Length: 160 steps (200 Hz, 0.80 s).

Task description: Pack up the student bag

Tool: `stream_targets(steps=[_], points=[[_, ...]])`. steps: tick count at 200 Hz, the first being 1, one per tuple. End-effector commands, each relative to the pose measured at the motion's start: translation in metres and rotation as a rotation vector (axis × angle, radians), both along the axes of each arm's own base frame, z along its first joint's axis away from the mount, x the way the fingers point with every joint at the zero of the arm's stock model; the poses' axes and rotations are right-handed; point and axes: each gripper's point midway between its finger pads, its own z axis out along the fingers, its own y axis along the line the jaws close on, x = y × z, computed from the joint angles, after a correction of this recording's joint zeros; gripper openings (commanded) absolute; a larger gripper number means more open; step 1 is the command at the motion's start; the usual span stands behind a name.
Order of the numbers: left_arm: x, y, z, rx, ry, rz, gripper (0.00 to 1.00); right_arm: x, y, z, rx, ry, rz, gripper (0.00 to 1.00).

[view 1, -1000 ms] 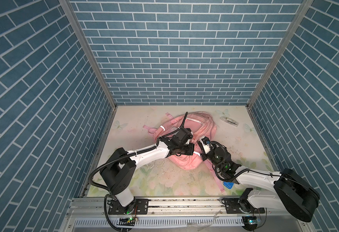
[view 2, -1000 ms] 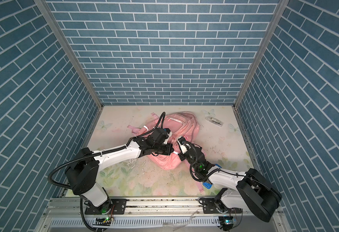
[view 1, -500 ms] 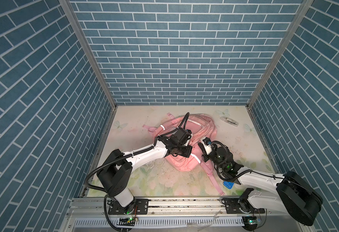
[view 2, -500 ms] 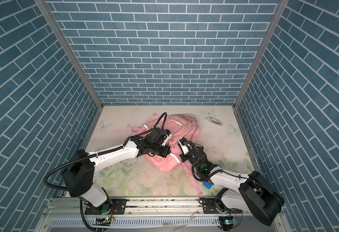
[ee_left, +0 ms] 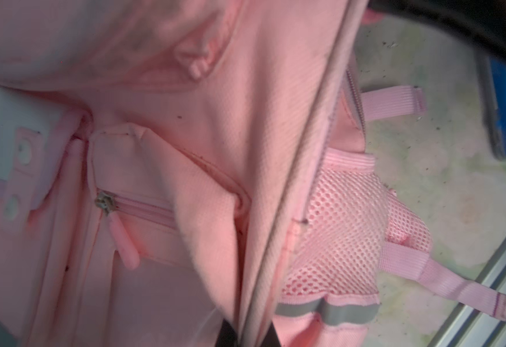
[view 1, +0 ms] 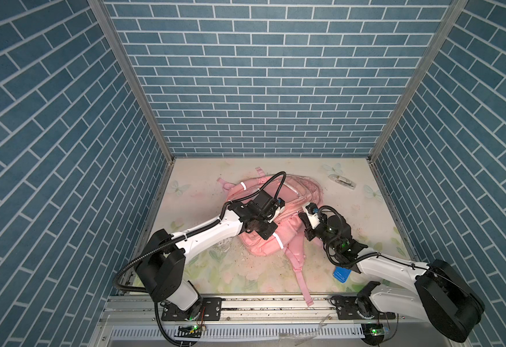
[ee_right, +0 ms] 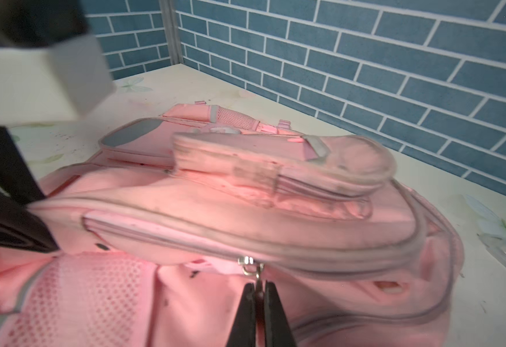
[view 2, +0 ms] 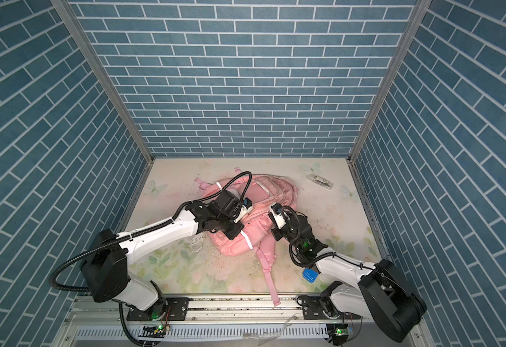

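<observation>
Blue brick-patterned walls close the cell in on three sides, joined at the far corners by bare metal posts. The table has a pale print of flowers and butterflies, scuffed and peppered with dark specks and crumbs. An aluminium rail along its near edge carries both arm bases. The student bag lies about mid-table, slightly toward the back, with one pink strap trailing over the rail. The left end effector is clamped on the bag's piped edge beside a mesh side pocket. The right end effector is pinched tight on a metal zipper pull. A clear packet lies near the far right corner, well apart from the bag, and a small blue object sits by the right arm.
</observation>
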Motion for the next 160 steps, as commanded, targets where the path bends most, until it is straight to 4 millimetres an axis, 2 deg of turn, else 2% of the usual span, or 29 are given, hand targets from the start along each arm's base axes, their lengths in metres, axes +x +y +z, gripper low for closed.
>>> stream_targets(steps=[1,29,43,66,91,111,122,130,134,160], points=[[0.004,0.019,0.021,0.062,-0.132,-0.137,0.0,0.025,-0.023,0.003,0.004,0.028,-0.132,0.0],[0.012,0.036,0.02,0.121,-0.196,-0.203,0.0,0.033,-0.03,0.003,0.006,0.047,-0.14,0.0],[0.02,0.043,0.021,0.129,-0.214,-0.23,0.0,0.033,-0.026,0.003,0.008,0.056,-0.111,0.0],[0.035,0.052,0.022,0.157,-0.262,-0.267,0.0,0.027,-0.01,0.0,0.01,0.081,-0.01,0.0],[0.061,0.072,0.019,0.204,-0.279,-0.244,0.0,0.021,0.01,0.0,0.041,0.119,0.056,0.0],[0.086,0.092,0.021,0.225,-0.278,-0.135,0.0,0.014,0.029,0.004,0.049,0.112,0.095,0.0],[0.092,0.095,0.024,0.193,-0.246,-0.061,0.0,0.011,0.037,0.006,0.053,0.111,0.107,0.0],[0.094,0.093,0.024,0.155,-0.22,-0.001,0.2,0.009,0.041,0.006,0.059,0.112,0.109,0.0],[0.094,0.093,0.025,0.136,-0.211,0.032,0.26,0.009,0.043,0.006,0.062,0.113,0.112,0.0],[0.084,0.087,0.021,-0.068,-0.061,0.336,0.38,0.007,0.053,0.002,0.064,0.125,0.122,0.0]])
